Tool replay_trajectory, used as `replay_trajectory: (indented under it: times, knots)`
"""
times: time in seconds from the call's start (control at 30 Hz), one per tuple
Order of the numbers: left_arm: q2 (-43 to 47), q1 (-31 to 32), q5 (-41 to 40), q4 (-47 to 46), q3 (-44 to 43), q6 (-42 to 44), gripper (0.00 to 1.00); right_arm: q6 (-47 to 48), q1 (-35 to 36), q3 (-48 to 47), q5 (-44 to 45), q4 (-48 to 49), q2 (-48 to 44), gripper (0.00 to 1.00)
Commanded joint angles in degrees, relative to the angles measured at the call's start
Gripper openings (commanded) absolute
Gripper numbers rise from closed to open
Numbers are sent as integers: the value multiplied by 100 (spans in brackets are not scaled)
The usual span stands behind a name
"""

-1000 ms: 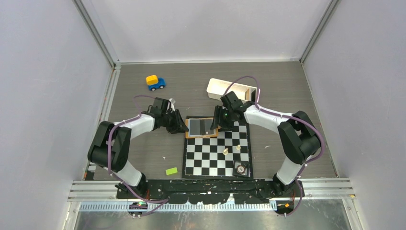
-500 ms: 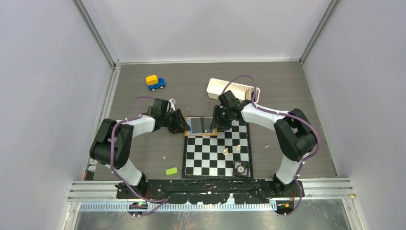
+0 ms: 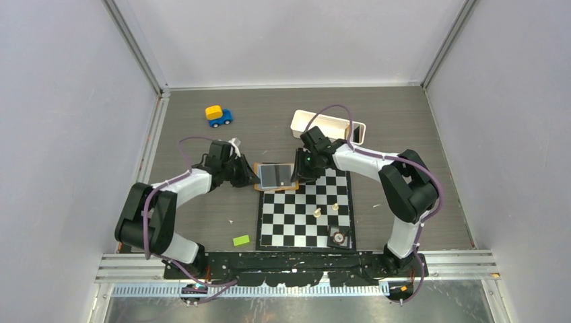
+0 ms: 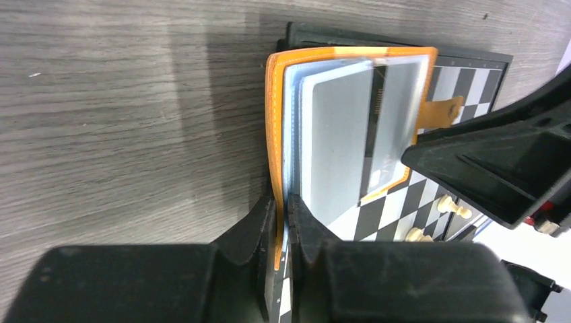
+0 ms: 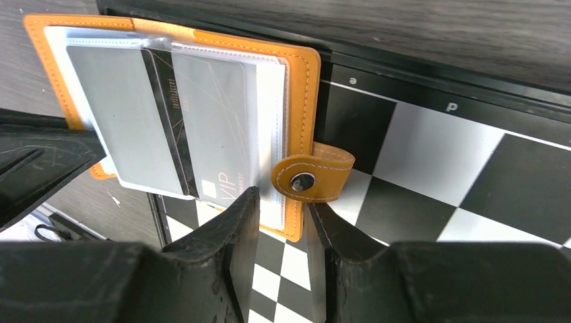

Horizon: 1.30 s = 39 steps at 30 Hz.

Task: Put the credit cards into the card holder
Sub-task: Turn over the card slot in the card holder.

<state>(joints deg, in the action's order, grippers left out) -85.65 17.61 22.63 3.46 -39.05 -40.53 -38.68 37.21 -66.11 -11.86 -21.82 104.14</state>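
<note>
The orange card holder (image 3: 257, 169) lies open at the chessboard's far left corner, its left part over the bare table. A whitish-grey card (image 5: 209, 121) with a black stripe and "VIP" sits in its clear sleeves; a light blue card edge (image 4: 291, 121) shows beside a whitish card (image 4: 337, 134). My left gripper (image 4: 281, 208) is shut on the holder's orange left edge (image 4: 273, 134); in the top view it (image 3: 252, 177) is left of the holder. My right gripper (image 5: 283, 202), also in the top view (image 3: 301, 168), is part shut, its fingers either side of the holder's right edge by the snap tab (image 5: 311, 178).
The chessboard (image 3: 306, 222) carries two pale chess pieces (image 3: 317, 212) and a small round object (image 3: 338, 235). A white tray (image 3: 330, 126) stands behind the right arm. A blue and yellow toy car (image 3: 218, 116) is far left. A green block (image 3: 241, 239) lies near left.
The card holder has shifted left, partly off the chessboard's corner. Both grippers moved left with it, the left arm drawing back.
</note>
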Motion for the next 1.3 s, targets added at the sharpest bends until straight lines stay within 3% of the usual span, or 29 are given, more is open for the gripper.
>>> replay_trajectory:
  times: [0.0,0.1,0.4,0.87,1.13,1.27]
  knots:
    - [538,68,35,-52,37,-73,6,70,316,88,-145,-6,495,36]
    - [807,68,251,-136,32,-106,0,95,355,34,-188,-7,547,36]
    - [1376,70,758,-609,77,-122,0,63,436,37,-241,64,610,37]
    - [549,76,1336,-1162,21,-245,0,-36,455,120,-261,177,638,37]
    - [525,77,1190,-973,-20,-116,0,-79,454,305,558,-1,93,39]
    - [633,76,238,47,-249,35,0,-61,438,412,1114,-198,-394,41]
